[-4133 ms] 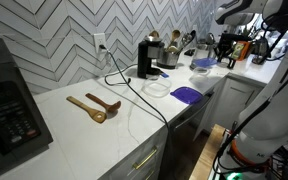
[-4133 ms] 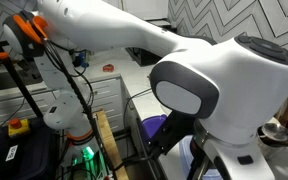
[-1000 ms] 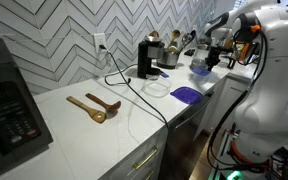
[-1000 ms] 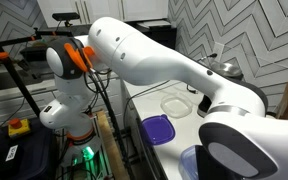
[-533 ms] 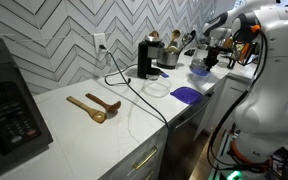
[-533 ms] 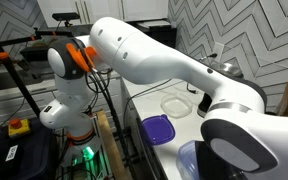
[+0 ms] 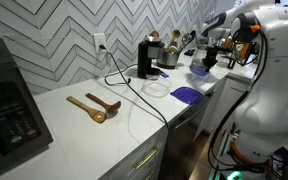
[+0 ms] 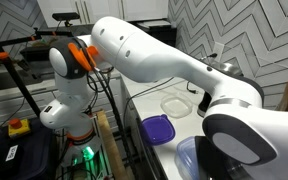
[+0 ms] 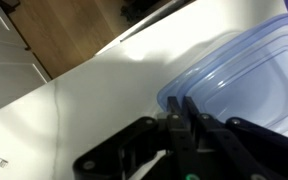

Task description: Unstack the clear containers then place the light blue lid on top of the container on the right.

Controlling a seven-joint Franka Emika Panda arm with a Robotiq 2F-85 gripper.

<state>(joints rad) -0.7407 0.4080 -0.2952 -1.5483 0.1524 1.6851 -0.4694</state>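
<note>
The clear containers (image 7: pixel 156 88) sit on the white counter in front of the coffee maker and read as a single round clear tub; they also show in an exterior view (image 8: pixel 176 102). My gripper (image 7: pixel 206 60) is far from them, at the counter's far end, low, holding a pale blue translucent plastic item (image 7: pixel 200 68). In the wrist view my gripper's fingers (image 9: pixel 181 108) are closed on the rim of this pale blue plastic (image 9: pixel 246 68). I cannot tell whether this item is the light blue lid.
A darker blue-purple flat lid (image 7: pixel 187 95) lies near the counter's front edge, also seen in an exterior view (image 8: pixel 156 130). Two wooden spoons (image 7: pixel 94 105), a black coffee maker (image 7: pixel 146 58) with its cable, and pots at the back stand on the counter.
Since four seconds ago the arm has come down with the pale blue item at the counter's far end. Over the last second it has barely moved.
</note>
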